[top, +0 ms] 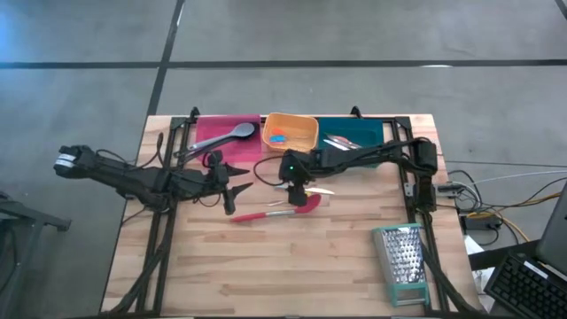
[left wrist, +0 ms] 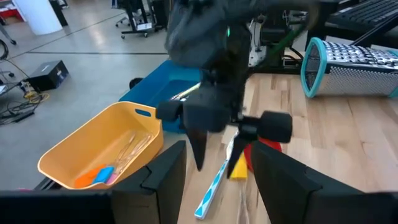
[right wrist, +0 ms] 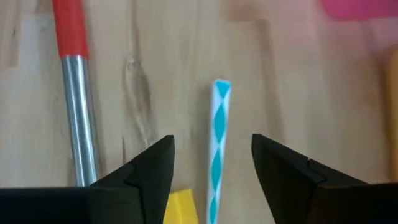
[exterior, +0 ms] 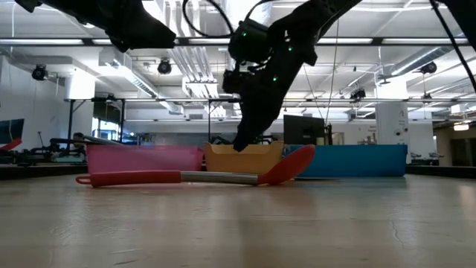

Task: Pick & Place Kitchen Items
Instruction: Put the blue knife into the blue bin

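Three bins: pink (top: 226,133), orange (top: 292,130), teal (top: 354,133), in a row at the far edge.
Near corner: metal box grater (top: 401,263) with green trim, alone; bare wood around it.
Mid table: one red spatula (top: 275,211), steel shank, lying flat.
Right gripper (right wrist: 211,165): fingers spread wide, empty, straddling a slim blue-and-white striped stick (right wrist: 217,140) lying on the wood, yellow piece (right wrist: 180,208) beside it.
Left gripper (top: 232,188): fingers apart, empty, hovering left of the spatula.
Pink bin: one grey spoon (top: 221,139).
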Motion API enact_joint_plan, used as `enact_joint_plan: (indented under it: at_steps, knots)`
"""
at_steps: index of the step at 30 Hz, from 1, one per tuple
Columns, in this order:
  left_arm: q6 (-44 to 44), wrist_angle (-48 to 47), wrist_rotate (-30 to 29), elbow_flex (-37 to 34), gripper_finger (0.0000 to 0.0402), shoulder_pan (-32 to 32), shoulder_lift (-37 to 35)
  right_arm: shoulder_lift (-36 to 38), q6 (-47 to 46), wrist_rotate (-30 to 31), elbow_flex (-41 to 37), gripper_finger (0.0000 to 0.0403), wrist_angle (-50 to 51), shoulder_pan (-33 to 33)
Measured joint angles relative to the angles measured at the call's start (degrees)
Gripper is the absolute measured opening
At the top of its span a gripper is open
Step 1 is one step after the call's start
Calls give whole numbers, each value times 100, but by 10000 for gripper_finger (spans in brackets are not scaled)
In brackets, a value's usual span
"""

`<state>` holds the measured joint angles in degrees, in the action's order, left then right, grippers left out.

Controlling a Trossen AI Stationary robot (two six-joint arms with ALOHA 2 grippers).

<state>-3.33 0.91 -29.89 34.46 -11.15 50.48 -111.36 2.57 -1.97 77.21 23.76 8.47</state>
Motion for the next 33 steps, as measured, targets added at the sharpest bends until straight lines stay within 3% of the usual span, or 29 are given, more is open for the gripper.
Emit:
enact_joint_plan:
  at_steps: [8,24,28,33]
  knots:
    - [-40,-4,20,0,184,2,11,-521,-70,5,339,213,10,25]
    - [-40,-32,52,-11,184,2,31,-1055,-201,56,490,158,-18,94]
    - [-38,-49,48,-11,184,2,33,-1105,-249,80,498,131,-39,108]
    - [-39,-47,44,-11,184,2,31,-1104,-399,107,497,62,-58,120]
